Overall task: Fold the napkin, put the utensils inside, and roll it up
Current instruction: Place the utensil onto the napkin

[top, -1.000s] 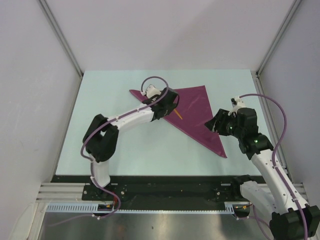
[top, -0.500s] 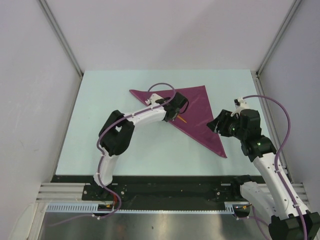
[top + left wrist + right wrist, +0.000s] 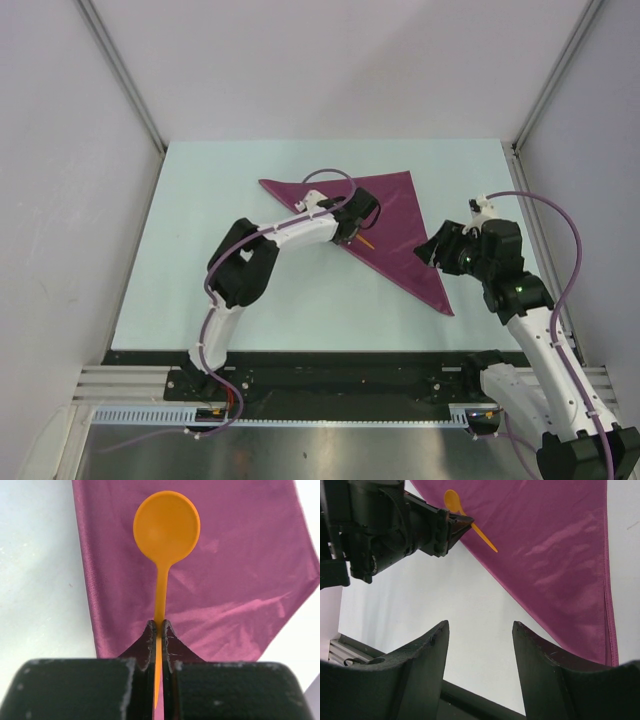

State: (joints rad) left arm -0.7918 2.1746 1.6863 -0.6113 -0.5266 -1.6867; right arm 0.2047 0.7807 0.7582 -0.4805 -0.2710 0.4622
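Left pincer [image 3: 159, 627] grips spoon [image 3: 166, 527] (seemingly above napkin [image 3: 240, 580]).

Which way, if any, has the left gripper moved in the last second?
Yes. The left gripper, jaws shut on the spoon, moved down toward the napkin.

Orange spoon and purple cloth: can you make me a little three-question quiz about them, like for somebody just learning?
1. True or false: the left end effector is shut on the handle of the orange spoon.
2. Pick one: the napkin lies on the table as A) a flat triangle, B) a tight roll, C) a crumpled ball.
3. Fill the gap: the right end effector is ____ and holds nothing.

Key: 1 true; 2 A; 3 open.
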